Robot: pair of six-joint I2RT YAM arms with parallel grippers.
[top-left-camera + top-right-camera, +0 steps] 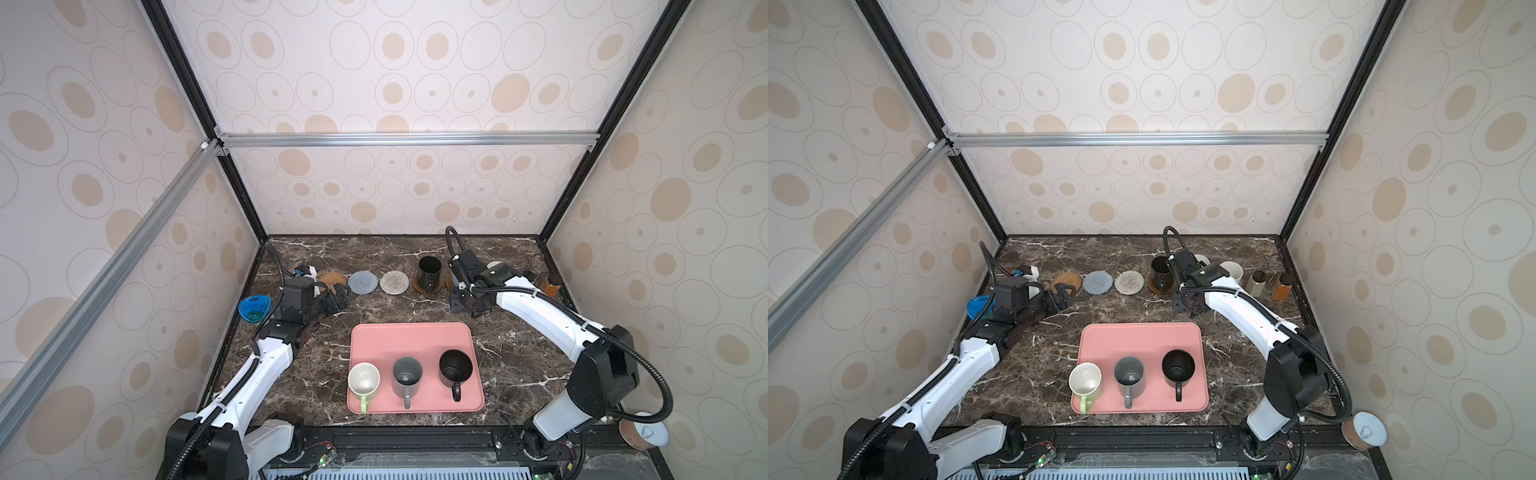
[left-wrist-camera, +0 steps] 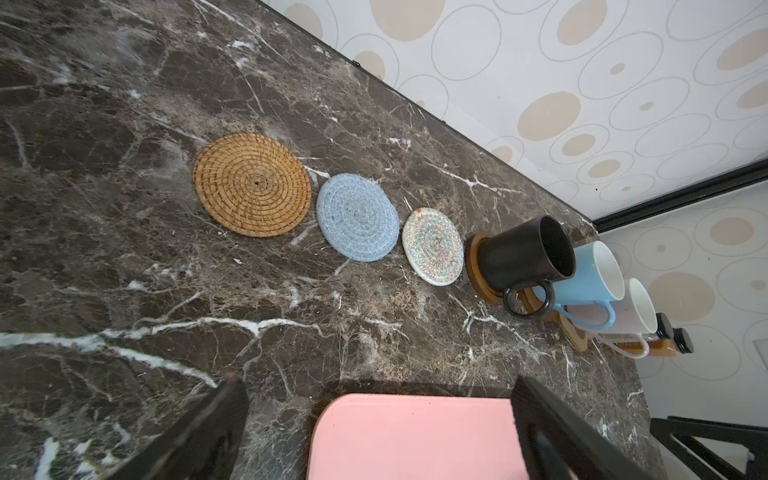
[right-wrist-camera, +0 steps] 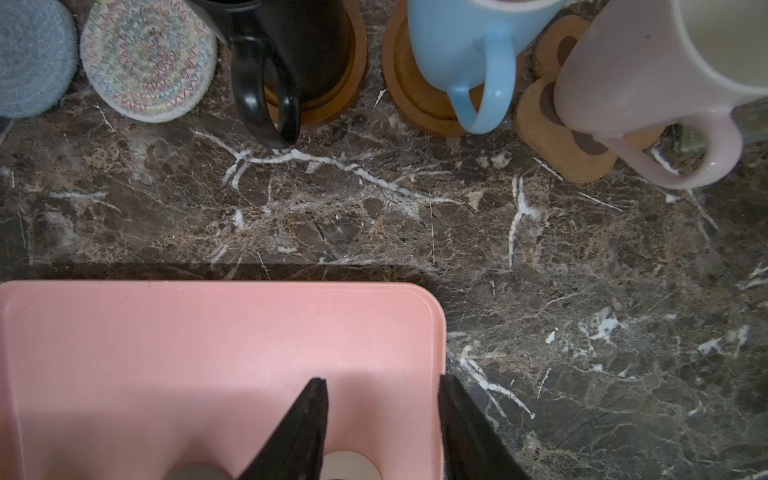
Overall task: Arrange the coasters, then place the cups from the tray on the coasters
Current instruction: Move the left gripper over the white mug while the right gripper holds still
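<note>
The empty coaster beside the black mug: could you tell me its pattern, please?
Cream coaster with multicoloured zigzag stitching; clearest in the right wrist view.

Lab cell: aluminium frame (image 1: 407, 139); wallpapered panels (image 1: 415, 62)

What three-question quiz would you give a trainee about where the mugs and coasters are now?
1. How many handled mugs stand on the large pink rectangular tray?
2. True or false: the light blue handled mug stands on a brown round wooden coaster.
3. Which coaster bears the pale pink handled mug? A. cream woven round mat; B. brown paw-shaped coaster; C. tan rattan round mat.
Key: 1. three: the light green mug, grey mug and black mug; 2. true; 3. B.
</note>
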